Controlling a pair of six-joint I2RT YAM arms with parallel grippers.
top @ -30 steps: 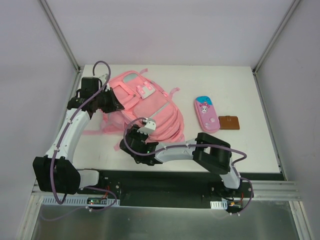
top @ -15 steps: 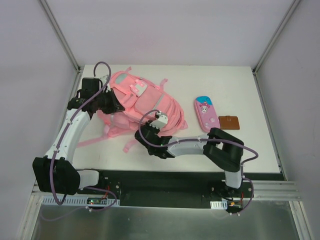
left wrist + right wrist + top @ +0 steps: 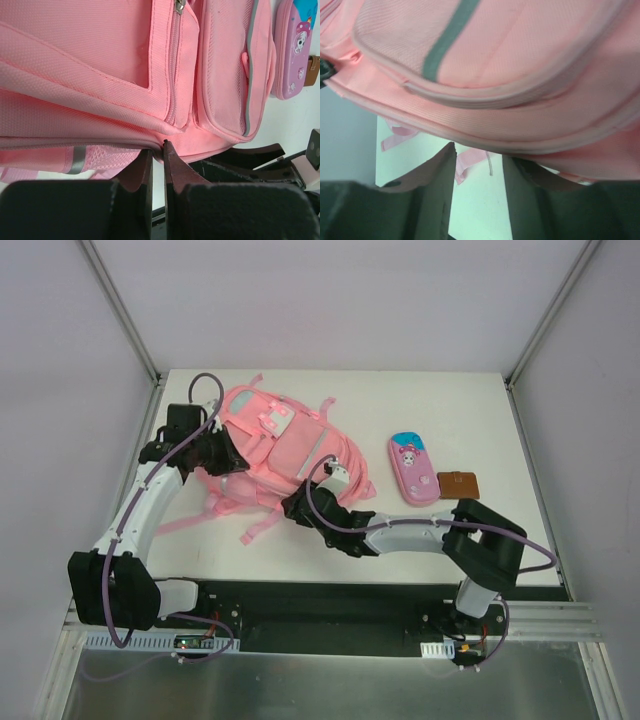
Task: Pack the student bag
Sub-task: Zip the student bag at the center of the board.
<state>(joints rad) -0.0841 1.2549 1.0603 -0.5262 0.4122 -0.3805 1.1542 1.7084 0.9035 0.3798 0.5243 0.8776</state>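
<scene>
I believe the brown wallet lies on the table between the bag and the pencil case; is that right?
Not quite. The top external view shows the pencil case lying between the bag and the wallet. The wallet does lie on the table, but on the far side of the case from the bag.

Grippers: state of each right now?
Left gripper: closed, pinching an edge of the large pink fabric backpack.
Right gripper: open, gripping nothing.
</scene>
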